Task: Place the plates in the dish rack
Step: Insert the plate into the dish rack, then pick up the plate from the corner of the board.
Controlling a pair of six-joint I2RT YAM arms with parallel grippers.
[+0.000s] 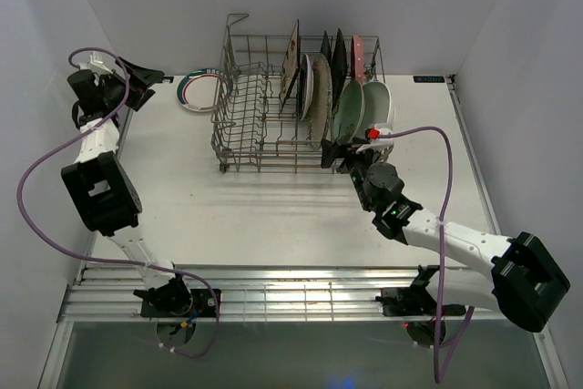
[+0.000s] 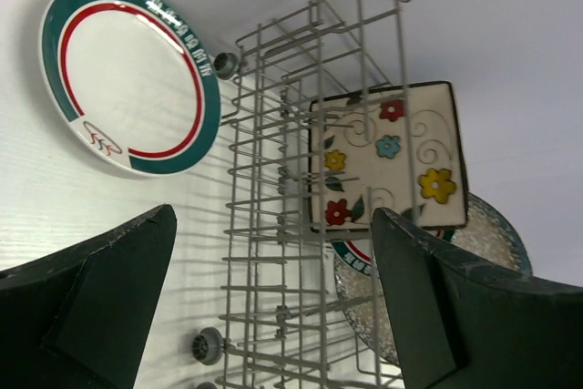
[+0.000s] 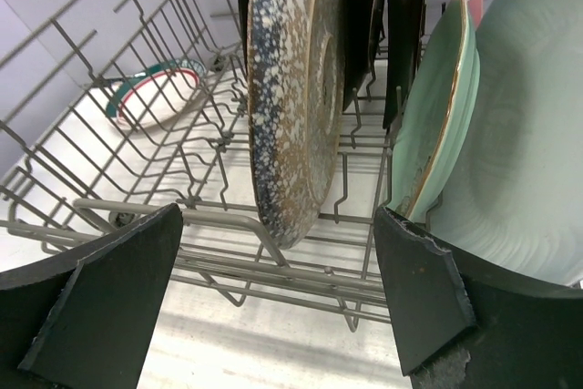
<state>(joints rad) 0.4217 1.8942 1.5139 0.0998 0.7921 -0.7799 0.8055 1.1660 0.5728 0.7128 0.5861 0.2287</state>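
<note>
The grey wire dish rack stands mid-table. Several plates stand on edge in its right half: the cream flowered square, speckled grey round, mint round and white oval. One white green-and-red-rimmed plate lies flat on the table left of the rack. My left gripper is open and empty, left of that plate. My right gripper is open and empty at the rack's near right side. The right wrist view shows the speckled plate and mint plate just beyond the rack wall.
The left wrist view shows the flat plate, the rack and the flowered plate. The rack's tall looped handle rises at its far left corner. White walls close the table on three sides.
</note>
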